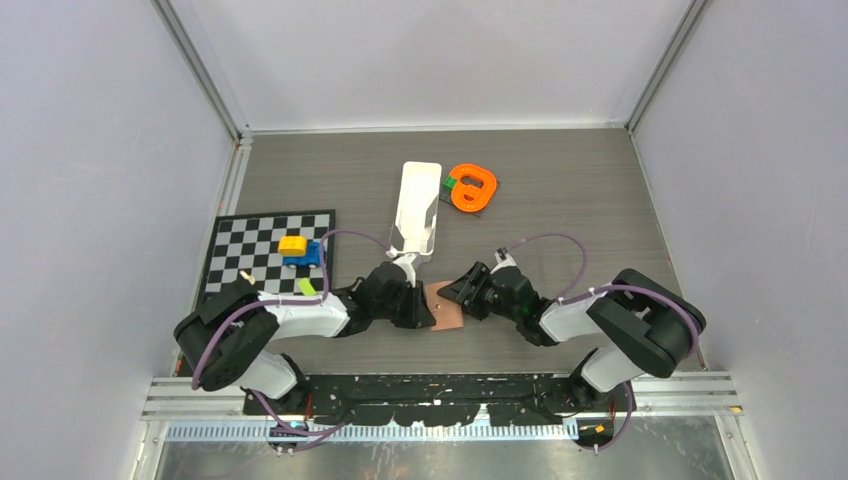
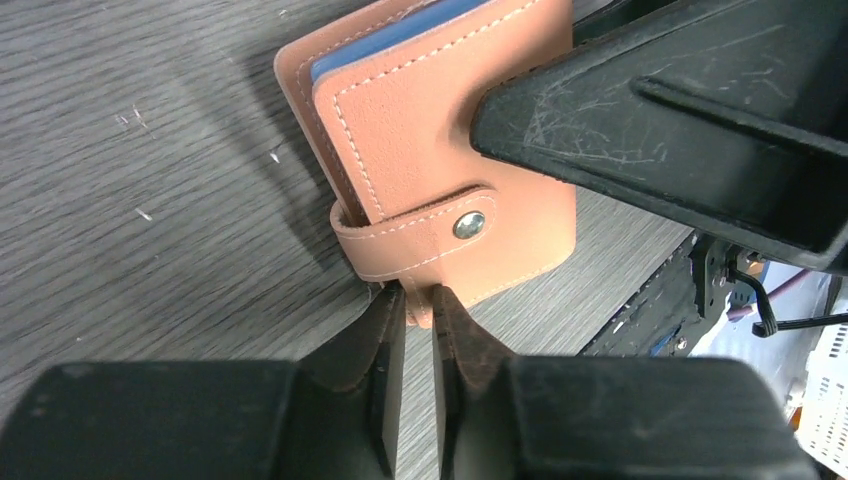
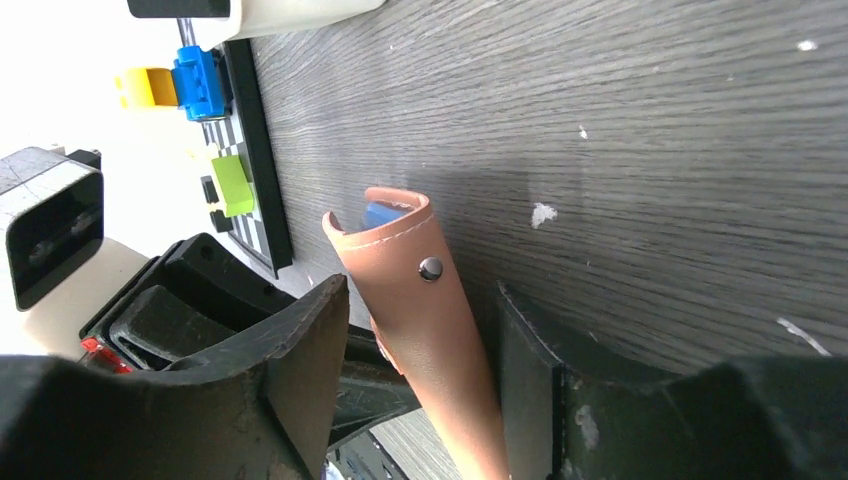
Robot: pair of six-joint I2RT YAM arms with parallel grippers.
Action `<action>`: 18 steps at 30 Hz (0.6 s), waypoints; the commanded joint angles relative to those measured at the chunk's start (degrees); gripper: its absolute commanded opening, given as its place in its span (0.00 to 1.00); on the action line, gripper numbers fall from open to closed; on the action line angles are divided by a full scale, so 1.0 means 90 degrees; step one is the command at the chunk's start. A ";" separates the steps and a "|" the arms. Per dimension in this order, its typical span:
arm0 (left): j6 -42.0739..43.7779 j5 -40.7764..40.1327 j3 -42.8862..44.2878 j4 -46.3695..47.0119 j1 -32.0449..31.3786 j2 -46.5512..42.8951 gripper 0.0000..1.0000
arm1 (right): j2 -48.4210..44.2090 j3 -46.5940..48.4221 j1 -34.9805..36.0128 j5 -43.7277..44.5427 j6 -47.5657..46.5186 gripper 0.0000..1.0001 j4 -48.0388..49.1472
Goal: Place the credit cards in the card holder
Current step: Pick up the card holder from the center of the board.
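The tan card holder is held up off the table between my two grippers, folded, with its strap snapped over the round button. A blue edge shows between its covers; I cannot tell if it is lining or a card. No loose credit cards are in view. My left gripper is shut on the lower edge of the card holder, also seen in the top view. My right gripper is open, its fingers set wide on either side of the card holder; the right-hand finger is against it.
A long white tray lies behind the grippers, with an orange object to its right. A checkerboard at the left carries yellow, blue and green blocks. Walls close in the table.
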 commanded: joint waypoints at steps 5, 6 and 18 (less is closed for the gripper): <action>-0.0060 -0.0181 -0.0213 0.0515 -0.0060 0.0003 0.11 | 0.0697 -0.0343 0.0137 -0.0465 -0.0038 0.40 0.0674; -0.0050 -0.0189 -0.0223 0.0515 -0.0060 -0.0036 0.11 | 0.0703 -0.0337 0.0133 -0.0479 -0.0036 0.36 0.0703; 0.1207 -0.0340 0.0028 -0.0641 -0.0077 -0.1593 0.63 | -0.1469 0.0471 0.0132 -0.0159 -0.1113 0.01 -0.2688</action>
